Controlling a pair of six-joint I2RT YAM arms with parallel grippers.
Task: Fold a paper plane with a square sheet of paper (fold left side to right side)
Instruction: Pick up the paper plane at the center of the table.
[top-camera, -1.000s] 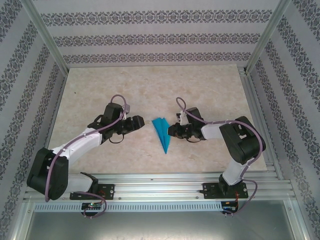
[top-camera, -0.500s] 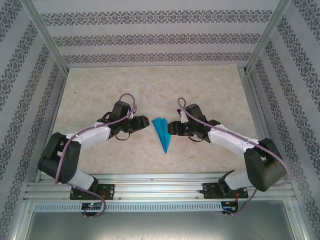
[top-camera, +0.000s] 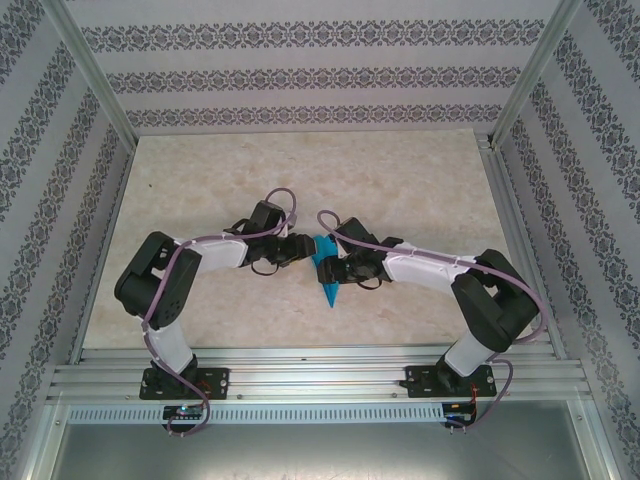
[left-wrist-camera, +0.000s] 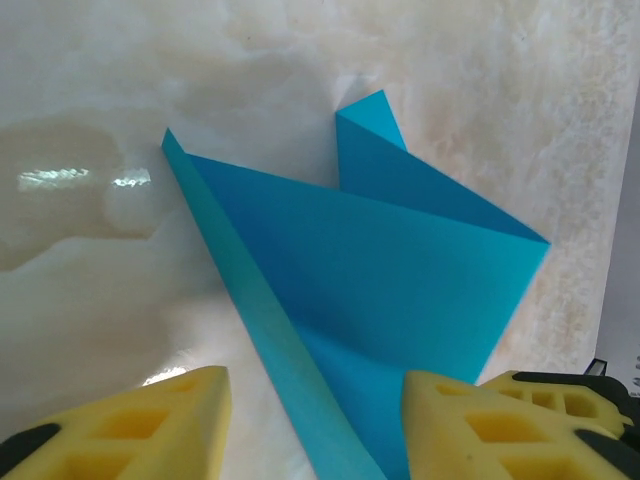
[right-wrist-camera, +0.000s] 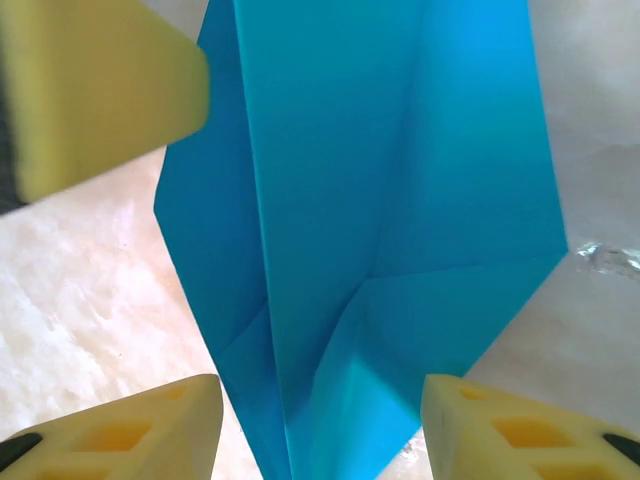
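The folded blue paper (top-camera: 328, 285) lies in the middle of the counter (top-camera: 200, 180), tip pointing to 6 o'clock. The left fingers (left-wrist-camera: 130, 425) at its 9 o'clock and the right fingers (right-wrist-camera: 520, 430) at its 3 o'clock are both spread apart.

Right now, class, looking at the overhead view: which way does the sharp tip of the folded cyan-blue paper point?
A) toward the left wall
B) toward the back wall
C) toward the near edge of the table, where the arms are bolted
C: in the top view the folded cyan-blue paper is widest at its far end and narrows to a tip at its near end, toward the near edge of the marble-patterned table.
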